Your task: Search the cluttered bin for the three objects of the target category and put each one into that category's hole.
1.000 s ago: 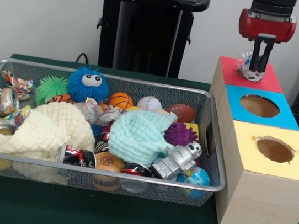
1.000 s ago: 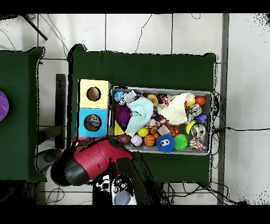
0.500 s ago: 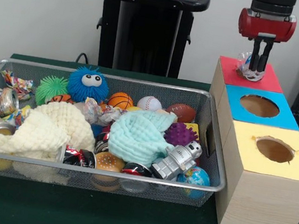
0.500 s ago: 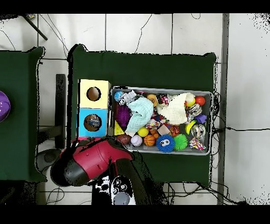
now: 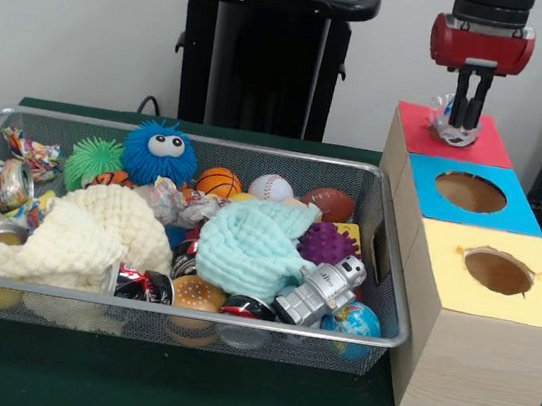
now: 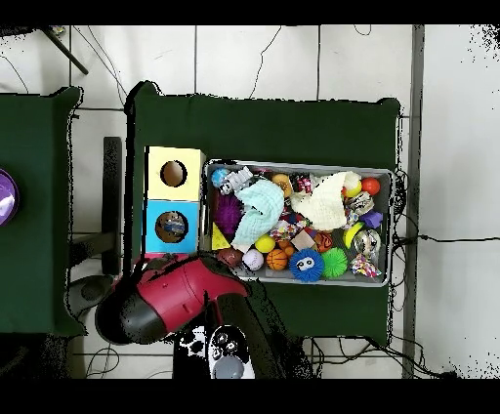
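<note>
Your gripper (image 5: 463, 117) hangs over the red box (image 5: 452, 140), fingers close together and pinched on a crinkly clear wrapper (image 5: 449, 127) that sits just above the box top, perhaps touching it; you can't quite tell from the front. Next to the red box you have the blue box (image 5: 469, 196) and the yellow box (image 5: 499, 276), each with a round hole. To their side on the green surface (image 5: 223, 398) stands the wire bin (image 5: 185, 312), packed with clutter: a fuzzy blue toy (image 5: 160, 152), a mint cloth (image 5: 250, 246), a cream cloth (image 5: 79, 237), a toy robot (image 5: 322, 289) and a foil wrapper (image 5: 175, 200). From overhead the red arm (image 6: 166, 298) covers the red box.
</note>
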